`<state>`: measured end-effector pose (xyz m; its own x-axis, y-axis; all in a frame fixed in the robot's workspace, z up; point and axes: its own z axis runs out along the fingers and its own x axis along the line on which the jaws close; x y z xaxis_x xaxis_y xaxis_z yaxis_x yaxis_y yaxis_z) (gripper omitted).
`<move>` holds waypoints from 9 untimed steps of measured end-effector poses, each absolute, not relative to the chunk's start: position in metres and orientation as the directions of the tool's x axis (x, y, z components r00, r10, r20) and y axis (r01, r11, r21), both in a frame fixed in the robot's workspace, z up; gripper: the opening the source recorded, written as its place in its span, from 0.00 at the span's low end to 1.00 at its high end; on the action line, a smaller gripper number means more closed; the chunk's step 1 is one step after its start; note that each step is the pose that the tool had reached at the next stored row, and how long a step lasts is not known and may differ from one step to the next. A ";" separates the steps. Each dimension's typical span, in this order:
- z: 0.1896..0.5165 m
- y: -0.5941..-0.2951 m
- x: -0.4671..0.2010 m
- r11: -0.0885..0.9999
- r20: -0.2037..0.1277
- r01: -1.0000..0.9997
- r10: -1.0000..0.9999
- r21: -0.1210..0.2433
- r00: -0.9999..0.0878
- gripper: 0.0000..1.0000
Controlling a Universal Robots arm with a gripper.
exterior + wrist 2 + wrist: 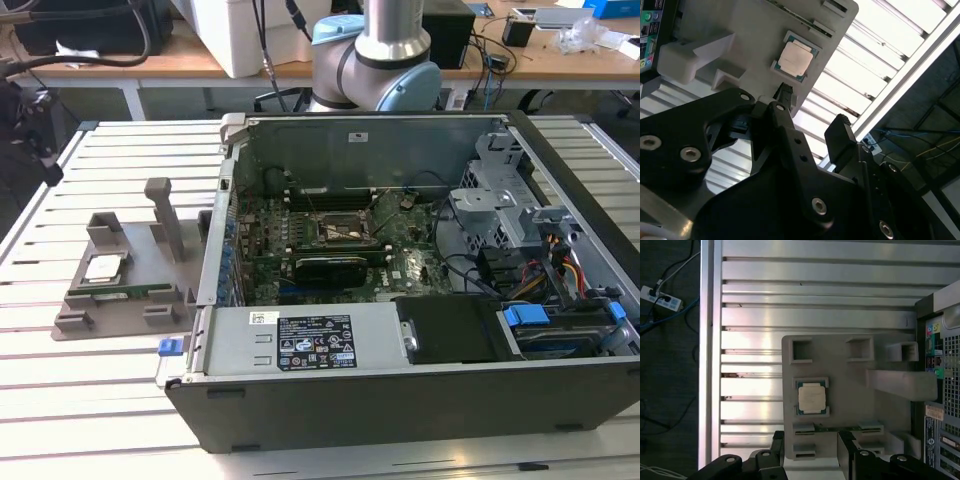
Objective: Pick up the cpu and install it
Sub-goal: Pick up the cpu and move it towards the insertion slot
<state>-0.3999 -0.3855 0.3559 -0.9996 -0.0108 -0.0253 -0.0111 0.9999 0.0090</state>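
The jaws are standing open, gripping nothing, in both wrist views, with the grey tray [850, 400] beyond them. At the exterior view's left, the cpu [103, 268] is lying in that tray's pocket on the slatted desk [100, 400]; the open computer case [400, 405] is sitting just beside it, rightward

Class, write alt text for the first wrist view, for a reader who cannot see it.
A silver-topped cpu lies in a square recess of a grey holder on a slatted metal table. The open claw hangs over the holder's edge near the cpu, holding nothing, and a computer case stands beside the holder.
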 end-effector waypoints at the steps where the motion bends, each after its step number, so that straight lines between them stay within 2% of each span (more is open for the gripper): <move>1: 0.355 -0.386 -0.400 1.000 -0.025 -0.011 -0.011 0.009 -1.000 0.54; 9: 0.347 -0.386 -0.400 1.000 -0.025 -0.011 -0.011 0.009 -1.000 0.54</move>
